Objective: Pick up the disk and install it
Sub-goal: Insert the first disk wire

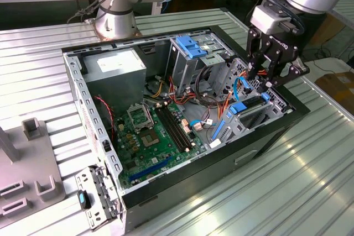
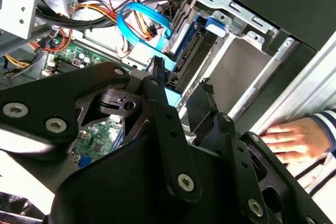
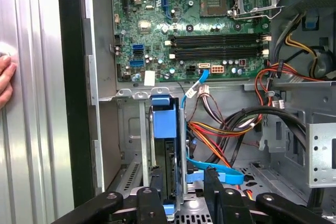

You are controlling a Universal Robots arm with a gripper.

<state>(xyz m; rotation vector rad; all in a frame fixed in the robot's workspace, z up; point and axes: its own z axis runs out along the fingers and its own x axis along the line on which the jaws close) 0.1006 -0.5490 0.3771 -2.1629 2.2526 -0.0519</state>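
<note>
Here, the disk (image 1: 251,109) stands on edge in the low drive bay at the front corner of the open computer case (image 1: 182,183). It is a flat dark slab framed by bright blue plastic rails with a blue tab at each end. In both wrist views it shows edge-on between the bay's grey metal walls (image 3: 167,156) (image 2: 190,51).

The black hand (image 1: 260,81) hangs just over that corner of the case. Its fingers (image 3: 212,187) are set fairly wide apart and straddle the disk's end, and one finger stands clear of the rail.

A thin blue cable (image 3: 216,170) loops inside the case right beside the disk. The green motherboard (image 1: 149,136) lies on the case floor.

Outside the case wall, a person's fingers (image 2: 281,137) rest on the ribbed metal tabletop (image 1: 287,192).
</note>
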